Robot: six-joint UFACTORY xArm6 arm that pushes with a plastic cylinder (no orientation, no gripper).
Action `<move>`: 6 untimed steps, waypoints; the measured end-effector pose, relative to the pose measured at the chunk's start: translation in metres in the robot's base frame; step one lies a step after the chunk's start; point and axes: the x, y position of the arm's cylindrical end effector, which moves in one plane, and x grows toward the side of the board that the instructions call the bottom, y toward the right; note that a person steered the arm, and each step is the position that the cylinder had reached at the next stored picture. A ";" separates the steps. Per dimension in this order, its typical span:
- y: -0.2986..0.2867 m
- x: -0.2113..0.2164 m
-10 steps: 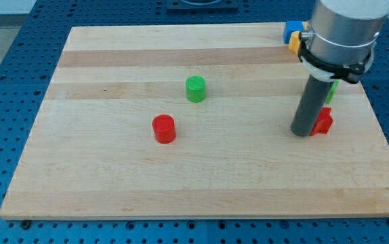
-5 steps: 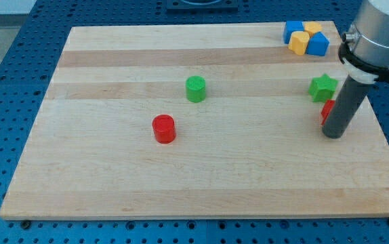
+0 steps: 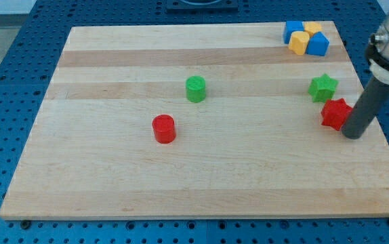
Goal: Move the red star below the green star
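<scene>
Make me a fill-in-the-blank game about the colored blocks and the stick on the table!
1. The red star sits just below the ____ star.
2. My tip is on the view's ____ side of the red star.
3. The red cylinder sits lower left of the ____ cylinder.
4. The blue and ____ blocks huddle in the board's top right corner.

Missing words: green, right, green, yellow

A laboratory or robotics test bench is indicated. A pale wooden board [image 3: 201, 176] is laid on a blue perforated metal plate [image 3: 5, 81] with a regular grid of mounting holes, seen beyond every edge of the board, as used for fixing experimental rigs.
</scene>
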 end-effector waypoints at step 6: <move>-0.169 0.044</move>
